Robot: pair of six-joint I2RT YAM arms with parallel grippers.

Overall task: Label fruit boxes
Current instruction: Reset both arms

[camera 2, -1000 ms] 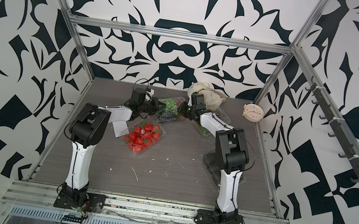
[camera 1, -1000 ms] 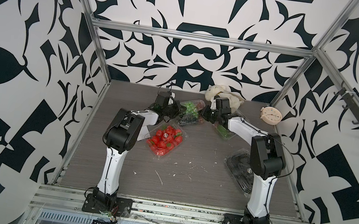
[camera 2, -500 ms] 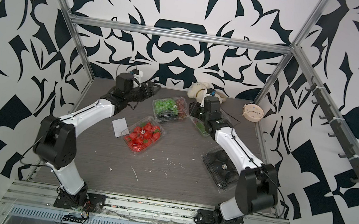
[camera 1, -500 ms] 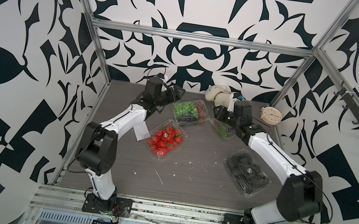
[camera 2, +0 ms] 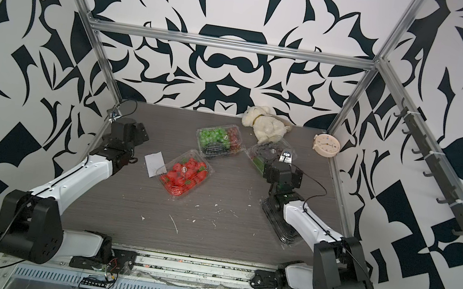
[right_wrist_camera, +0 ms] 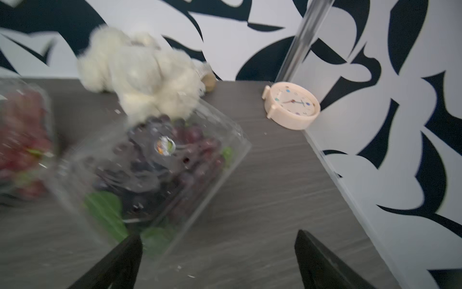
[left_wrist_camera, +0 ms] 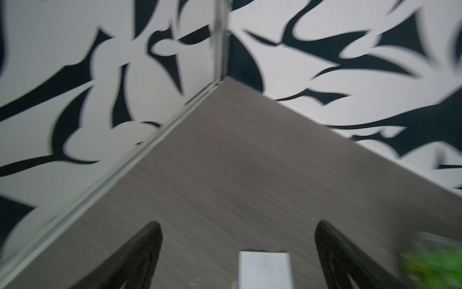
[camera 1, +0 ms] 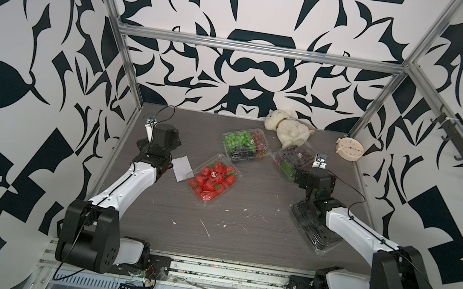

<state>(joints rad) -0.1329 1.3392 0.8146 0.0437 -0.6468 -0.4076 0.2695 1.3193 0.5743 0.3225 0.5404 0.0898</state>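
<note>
At four o'clock on the tabletop (camera 1: 241,235), the right arm (camera 1: 352,230) hides much of the avocado box (camera 1: 314,232). The left wrist view's grape box (left_wrist_camera: 435,267) is blurred and edge-cut.

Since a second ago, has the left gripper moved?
Yes. Judged against the strawberry box in a top view, the left gripper has swung from behind it, by the green grape box, out toward the left wall, jaws open.

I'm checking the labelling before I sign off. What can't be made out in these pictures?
Avocado box: mostly hidden under the right arm, both top views.
Strawberry box label: print too small, top views.
Dark-grape box label: motion-blurred, right wrist view.
Green-grape box: blurred and cut by the frame edge, left wrist view.
</note>
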